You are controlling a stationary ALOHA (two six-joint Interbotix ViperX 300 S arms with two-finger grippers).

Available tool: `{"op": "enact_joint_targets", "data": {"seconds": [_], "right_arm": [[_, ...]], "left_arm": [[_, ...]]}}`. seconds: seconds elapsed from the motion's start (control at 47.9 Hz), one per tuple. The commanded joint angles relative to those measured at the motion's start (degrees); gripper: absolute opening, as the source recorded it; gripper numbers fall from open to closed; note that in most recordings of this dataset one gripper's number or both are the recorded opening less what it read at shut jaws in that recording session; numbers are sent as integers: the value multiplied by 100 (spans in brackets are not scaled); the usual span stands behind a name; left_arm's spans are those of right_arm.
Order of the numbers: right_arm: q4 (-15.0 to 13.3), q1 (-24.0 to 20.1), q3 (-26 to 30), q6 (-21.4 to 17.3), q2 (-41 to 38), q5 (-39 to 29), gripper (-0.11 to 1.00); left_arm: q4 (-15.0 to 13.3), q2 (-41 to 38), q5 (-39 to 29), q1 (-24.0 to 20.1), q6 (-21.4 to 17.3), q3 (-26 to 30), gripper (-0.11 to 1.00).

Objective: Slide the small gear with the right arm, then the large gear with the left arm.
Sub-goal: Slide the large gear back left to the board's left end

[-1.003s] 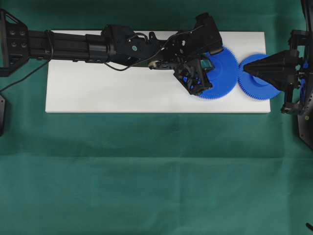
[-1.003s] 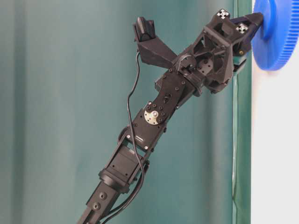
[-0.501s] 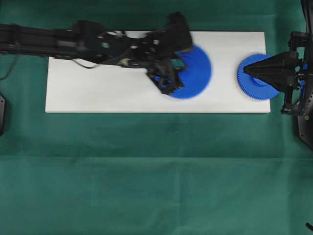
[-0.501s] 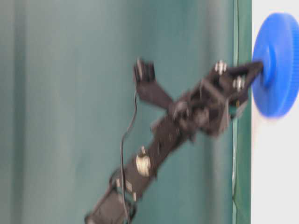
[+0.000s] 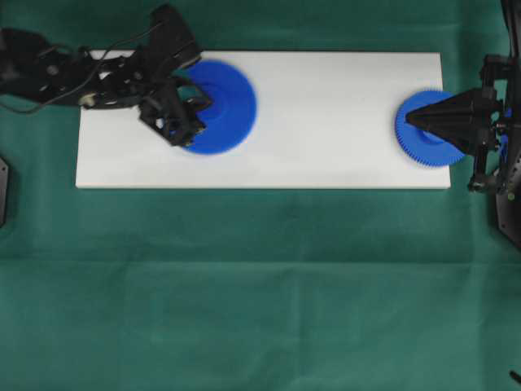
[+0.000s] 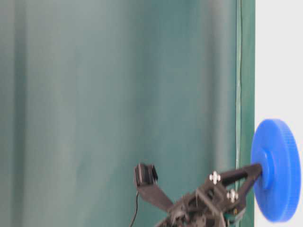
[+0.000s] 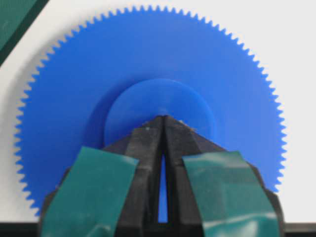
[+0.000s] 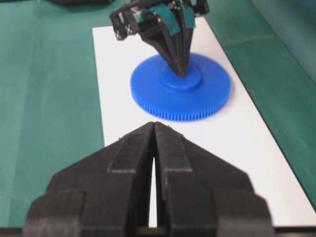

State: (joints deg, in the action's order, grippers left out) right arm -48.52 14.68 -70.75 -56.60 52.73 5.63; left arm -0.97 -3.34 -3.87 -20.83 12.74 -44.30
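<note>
The large gear [image 5: 218, 107] lies flat on the white board [image 5: 326, 122], in the upper left of the overhead frame near the board's left end. The left gripper [image 5: 198, 110] has its tips pressed together on the gear's raised hub [image 7: 160, 111], with only a thin slit between the fingers, grasping nothing. The small gear [image 5: 423, 134] sits at the board's right end, well apart from the large one. The right gripper [image 5: 409, 118], closed to a point with nothing between its fingers, rests over it. The board lies on the green-covered desk [image 5: 260, 285].
</note>
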Motion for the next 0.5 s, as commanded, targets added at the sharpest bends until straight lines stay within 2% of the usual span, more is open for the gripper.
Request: {"op": "enact_joint_targets", "data": {"seconds": [0.0,0.23,0.48], "right_arm": [[-9,-9,70,-26,-26,53,50],[0,-9,53,-35,-35,53,50],[0,0,-44,-44,-26,53,50]], "left_arm": [[-9,132,-88,-79,18,-466,0],[-26,545,-220,-229,26,-984,0],[-26,1274,-659,-308,26,-1450,0]]}}
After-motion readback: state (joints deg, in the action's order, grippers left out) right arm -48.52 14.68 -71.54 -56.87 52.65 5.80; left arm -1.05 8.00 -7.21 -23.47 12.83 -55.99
